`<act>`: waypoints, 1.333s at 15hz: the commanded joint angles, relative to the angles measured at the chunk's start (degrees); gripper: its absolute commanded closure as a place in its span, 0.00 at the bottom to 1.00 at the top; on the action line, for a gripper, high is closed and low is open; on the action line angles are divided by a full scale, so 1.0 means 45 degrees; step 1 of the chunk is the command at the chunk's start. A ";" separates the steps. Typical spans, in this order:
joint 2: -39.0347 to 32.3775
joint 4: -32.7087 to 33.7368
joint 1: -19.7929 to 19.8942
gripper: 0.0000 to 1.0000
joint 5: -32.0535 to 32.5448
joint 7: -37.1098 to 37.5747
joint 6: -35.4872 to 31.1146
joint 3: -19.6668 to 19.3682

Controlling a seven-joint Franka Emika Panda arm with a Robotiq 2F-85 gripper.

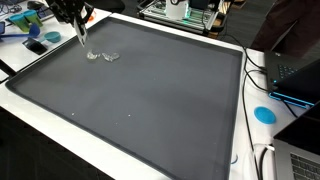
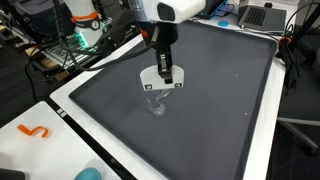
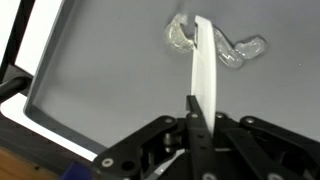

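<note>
My gripper (image 3: 197, 116) is shut on a wide, flat white object (image 3: 203, 65) that points away from the wrist toward the dark grey mat (image 3: 110, 70). The object's far end reaches a small crumpled piece of clear plastic (image 3: 228, 48) lying on the mat; whether the two touch I cannot tell. In both exterior views the gripper (image 1: 78, 22) (image 2: 164, 68) hangs above a corner region of the mat (image 1: 150, 95) (image 2: 215, 95), the white object (image 1: 82, 38) (image 2: 162, 80) below it and the clear plastic (image 1: 103, 56) (image 2: 157, 104) just under the object's tip.
A white table border (image 1: 250, 120) surrounds the mat. A blue disc (image 1: 264, 114), a laptop (image 1: 295, 72) and cables lie beside one edge. An orange squiggle (image 2: 35, 131) sits on a separate white table. Clutter and equipment (image 1: 185, 10) stand behind the mat.
</note>
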State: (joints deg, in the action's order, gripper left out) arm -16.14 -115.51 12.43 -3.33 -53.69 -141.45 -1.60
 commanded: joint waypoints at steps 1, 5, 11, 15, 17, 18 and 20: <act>0.0534 -0.0428 -0.0165 0.99 -0.0086 0.0805 -0.0286 -0.0057; 0.0696 -0.0457 -0.0343 0.99 -0.0042 0.1998 -0.0131 -0.0083; 0.0642 -0.0560 -0.0776 0.99 0.0430 0.3788 -0.0358 -0.0081; 0.0388 -0.0154 -0.0710 0.96 0.0188 0.3417 -0.0199 0.0087; 0.0388 -0.0160 -0.0720 0.96 0.0189 0.3432 -0.0206 0.0088; 0.0388 -0.0160 -0.0719 0.96 0.0189 0.3433 -0.0208 0.0086; 0.0531 -0.0176 -0.0906 0.99 0.0595 0.3687 -0.0100 0.0037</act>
State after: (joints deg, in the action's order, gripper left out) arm -14.42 -116.30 8.94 -2.67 -38.43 -142.52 -1.51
